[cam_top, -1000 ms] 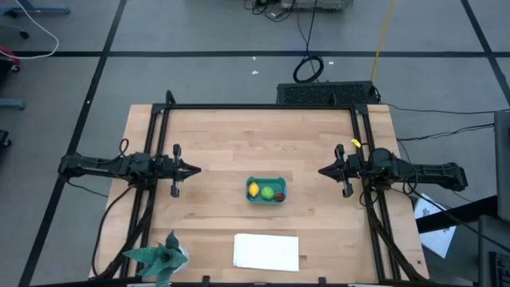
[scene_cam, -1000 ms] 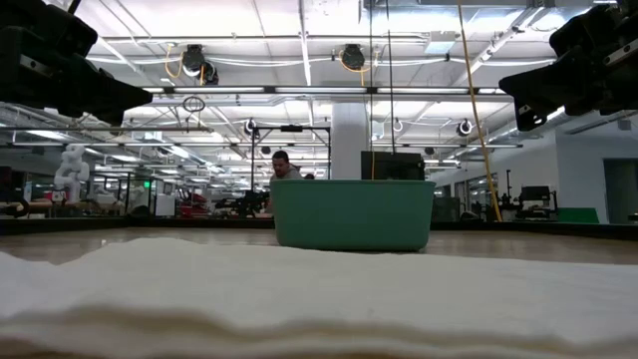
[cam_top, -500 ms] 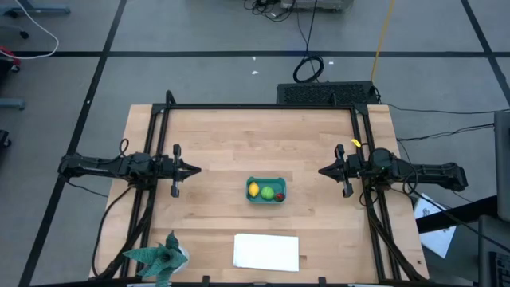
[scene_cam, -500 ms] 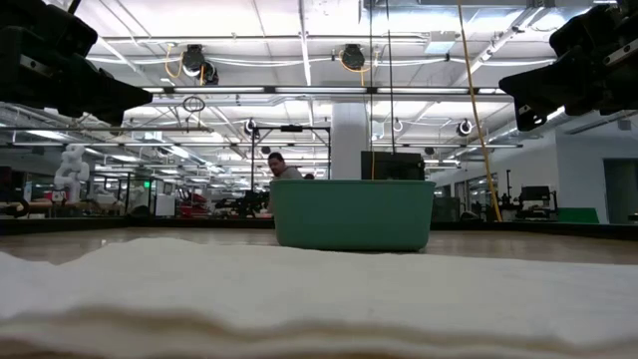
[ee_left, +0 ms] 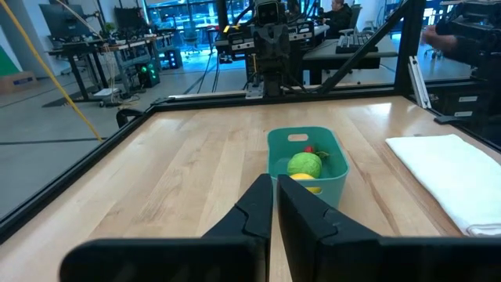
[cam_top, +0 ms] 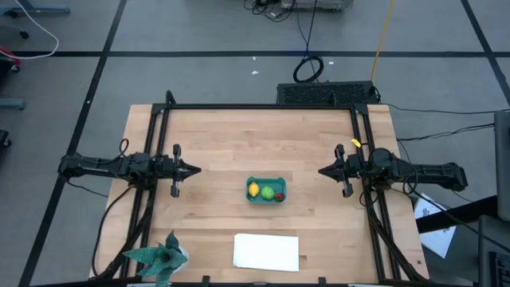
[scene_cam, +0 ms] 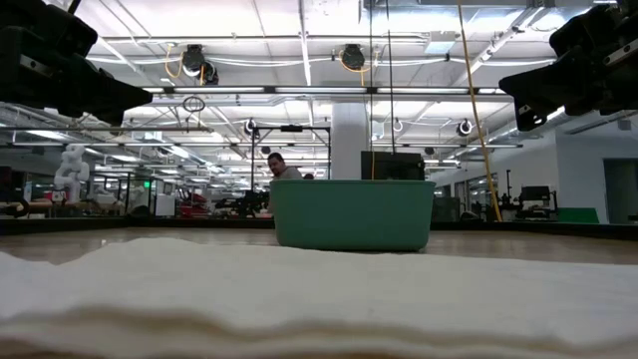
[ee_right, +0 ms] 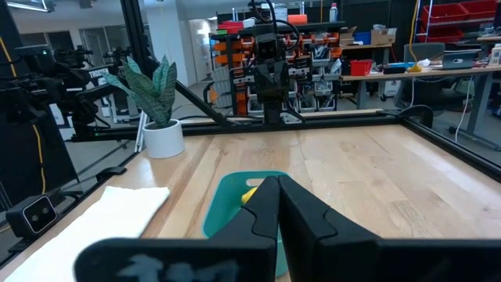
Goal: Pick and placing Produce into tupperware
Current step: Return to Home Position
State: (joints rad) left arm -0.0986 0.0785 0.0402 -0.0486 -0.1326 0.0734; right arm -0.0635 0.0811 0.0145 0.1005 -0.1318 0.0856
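Note:
The teal tupperware (cam_top: 265, 190) stands on the wooden table's middle. Inside it lie the produce: a yellow lemon (cam_top: 253, 190), a round green fruit (cam_top: 268, 191) and a tiny red one (cam_top: 280, 195). The left wrist view shows the tub (ee_left: 306, 168) with the green fruit (ee_left: 304, 164) on top. My left gripper (cam_top: 197, 168) hovers shut at the table's left, pointing level toward the tub. My right gripper (cam_top: 321, 171) hovers shut at the right, also pointing at it. Both are well clear of the tub.
A white folded cloth (cam_top: 266, 252) lies near the front edge, filling the low view's foreground (scene_cam: 299, 299). A potted spiky plant (cam_top: 162, 257) stands at the front left corner. A black frame (cam_top: 263, 107) borders the table. A person sits far behind (scene_cam: 280, 167).

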